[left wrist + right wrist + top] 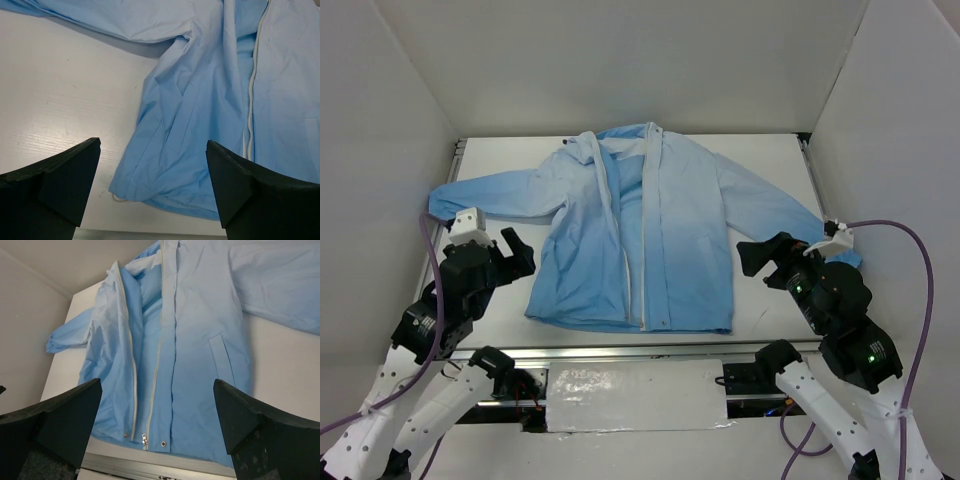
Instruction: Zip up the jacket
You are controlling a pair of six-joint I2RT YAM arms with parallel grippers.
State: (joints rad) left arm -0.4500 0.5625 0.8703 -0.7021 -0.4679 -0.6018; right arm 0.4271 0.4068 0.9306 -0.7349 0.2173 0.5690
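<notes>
The light-blue jacket (650,230) lies flat on the white table, front up, collar at the far side, hem near the front edge. Its white zipper (628,260) is open from hem to collar, the two strips apart. The small metal slider (145,440) sits at the hem on the right strip. My left gripper (515,250) is open and empty, above the table just left of the jacket's hem corner (125,187). My right gripper (760,258) is open and empty, right of the jacket's body, above the right sleeve (780,210).
White walls close in the table on the left, back and right. A metal rail (620,352) runs along the front edge just below the hem. The left sleeve (490,195) stretches toward the left wall. A snap stud (163,443) sits by the slider.
</notes>
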